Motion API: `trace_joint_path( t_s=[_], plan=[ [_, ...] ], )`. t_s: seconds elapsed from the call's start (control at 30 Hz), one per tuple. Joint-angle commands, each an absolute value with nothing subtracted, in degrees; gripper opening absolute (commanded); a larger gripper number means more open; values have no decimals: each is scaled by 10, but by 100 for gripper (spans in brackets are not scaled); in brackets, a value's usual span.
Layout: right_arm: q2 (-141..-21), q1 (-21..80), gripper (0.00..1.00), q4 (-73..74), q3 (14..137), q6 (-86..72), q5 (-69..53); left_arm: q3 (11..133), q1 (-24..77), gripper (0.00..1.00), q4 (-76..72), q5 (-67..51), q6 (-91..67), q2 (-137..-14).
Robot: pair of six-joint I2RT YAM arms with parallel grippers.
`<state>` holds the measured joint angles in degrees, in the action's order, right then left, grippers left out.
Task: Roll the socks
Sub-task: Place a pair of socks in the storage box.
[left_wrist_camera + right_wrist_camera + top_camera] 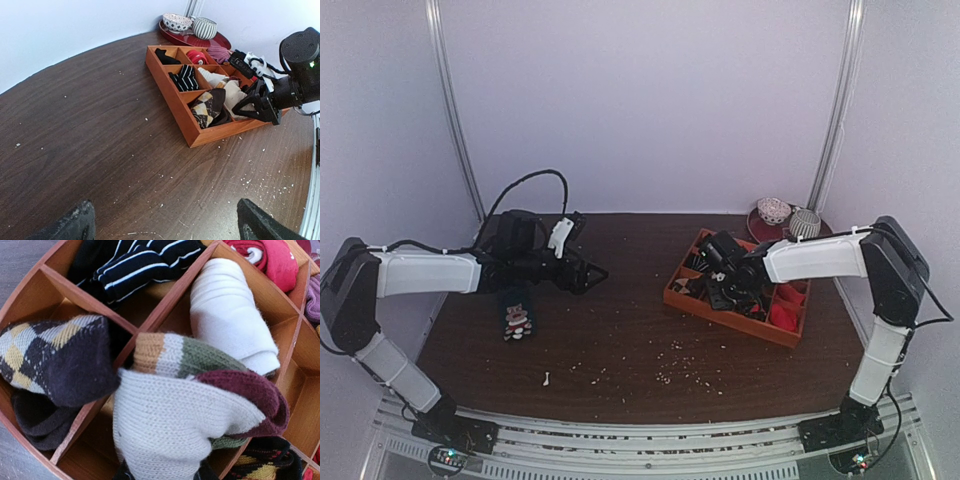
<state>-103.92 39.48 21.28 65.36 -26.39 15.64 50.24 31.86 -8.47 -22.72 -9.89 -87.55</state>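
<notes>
The socks (175, 415) are a rolled cream knitted bundle with tan, green and dark-red stripes. My right gripper (165, 475) is shut on the bundle from below and holds it over a compartment of the orange wooden tray (85, 302); only the dark tips of its fingers show. In the top view the right gripper (728, 275) is over the tray's (720, 308) left part. The left wrist view shows the bundle (231, 92) at the right gripper (260, 102). My left gripper (167, 225) is open and empty above bare table, left of the tray (175, 107); it also shows in the top view (592, 275).
A small dark sock with a red-and-white pattern (517, 315) lies on the table under the left arm. Other tray compartments hold an argyle bundle (55, 355), a black-white striped one (135, 262), a white one (230, 315) and a red one (270, 257). Two bowls on a red plate (788, 218) stand behind the tray.
</notes>
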Motion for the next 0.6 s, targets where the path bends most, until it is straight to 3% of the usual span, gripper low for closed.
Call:
trace_joint_path(
  t_s=[0.0, 0.5, 0.57],
  plan=[
    [-1086, 388, 0, 306, 653, -236, 79, 502, 318, 98, -83, -224, -83, -872],
    [-1175, 359, 0, 312, 682, -204, -13, 504, 318, 98, -73, -209, -80, -853],
    [-1181, 355, 7, 305, 680, -203, -16, 503, 318, 98, -70, -204, -80, -853]
  ],
)
